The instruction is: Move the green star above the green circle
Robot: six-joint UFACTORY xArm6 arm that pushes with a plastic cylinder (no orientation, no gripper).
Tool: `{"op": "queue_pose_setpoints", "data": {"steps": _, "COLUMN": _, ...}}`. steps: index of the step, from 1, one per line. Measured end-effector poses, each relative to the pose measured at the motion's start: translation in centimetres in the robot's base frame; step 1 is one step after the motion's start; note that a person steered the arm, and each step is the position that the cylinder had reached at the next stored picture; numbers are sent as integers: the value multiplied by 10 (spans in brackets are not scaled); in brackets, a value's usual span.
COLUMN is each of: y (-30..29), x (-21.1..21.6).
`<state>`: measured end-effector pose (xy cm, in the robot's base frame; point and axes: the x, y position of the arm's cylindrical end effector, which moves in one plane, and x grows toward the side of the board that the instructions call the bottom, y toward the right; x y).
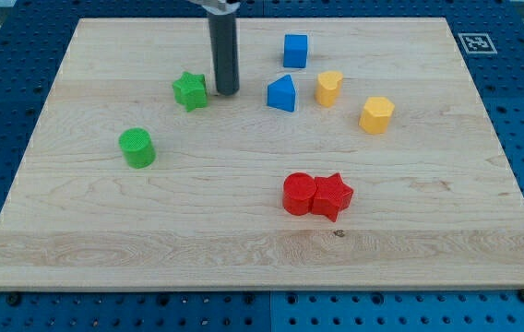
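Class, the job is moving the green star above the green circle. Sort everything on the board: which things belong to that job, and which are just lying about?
Belong to the job:
green star
green circle
my tip, just right of the star

Just lying about:
blue cube
blue triangular block
two yellow blocks
red circle
red star

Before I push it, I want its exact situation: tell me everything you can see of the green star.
The green star is a small, chunky, star-shaped block of solid green, matte like plastic. It lies flat on the wooden board, in the upper left part of the view. My tip stands just to its right, very close; whether they touch cannot be told. The green circle sits apart, lower and to the left. No other block touches the star.
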<state>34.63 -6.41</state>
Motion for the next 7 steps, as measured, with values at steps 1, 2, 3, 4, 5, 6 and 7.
{"op": "queue_pose_setpoints", "data": {"steps": 1, "y": -32, "x": -5}}
{"op": "queue_pose_setpoints", "data": {"steps": 2, "y": -36, "x": -5}}
{"op": "queue_pose_setpoints", "data": {"steps": 3, "y": -37, "x": -5}}
{"op": "queue_pose_setpoints", "data": {"steps": 4, "y": -51, "x": -5}}
{"op": "queue_pose_setpoints", "data": {"steps": 5, "y": -74, "x": -5}}
{"op": "queue_pose_setpoints", "data": {"steps": 6, "y": -93, "x": -5}}
{"op": "queue_pose_setpoints", "data": {"steps": 7, "y": -99, "x": 2}}
